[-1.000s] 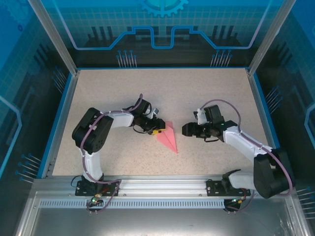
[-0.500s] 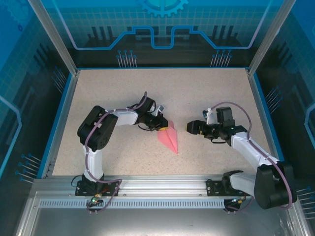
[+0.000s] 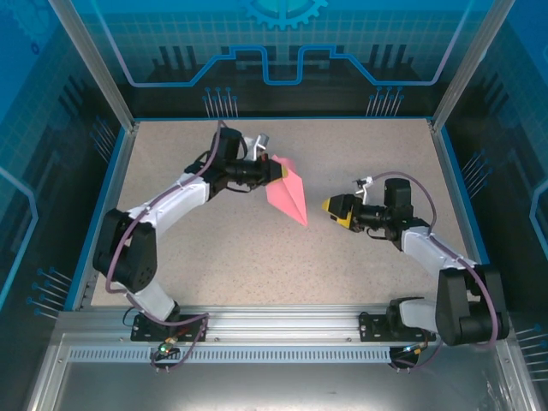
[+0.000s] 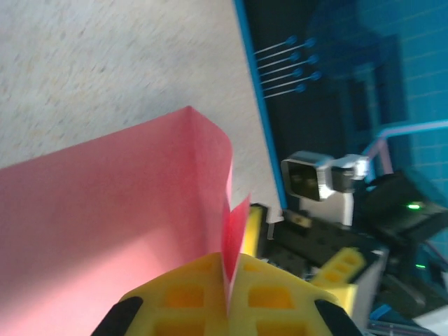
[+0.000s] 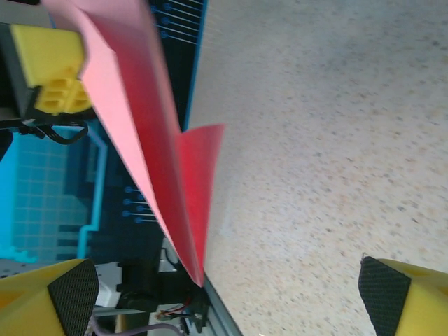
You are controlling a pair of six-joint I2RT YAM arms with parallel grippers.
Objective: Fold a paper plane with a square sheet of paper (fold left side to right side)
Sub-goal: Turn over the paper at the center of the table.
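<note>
The pink-red paper plane is a narrow pointed triangle held up off the table, its tip pointing toward the near right. My left gripper is shut on the plane's wide rear end; in the left wrist view the paper runs into the closed seam between the yellow pads. My right gripper stands open to the right of the plane's tip, apart from it. In the right wrist view the plane hangs ahead of the spread yellow fingers, with the left gripper's yellow pads at its far end.
The speckled beige table is bounded by a blue rim and aluminium frame posts. A metal rail with both arm bases runs along the near edge.
My left arm has lifted the plane and carried it toward the back of the table. The right gripper has risen slightly and now faces the plane's tip.
</note>
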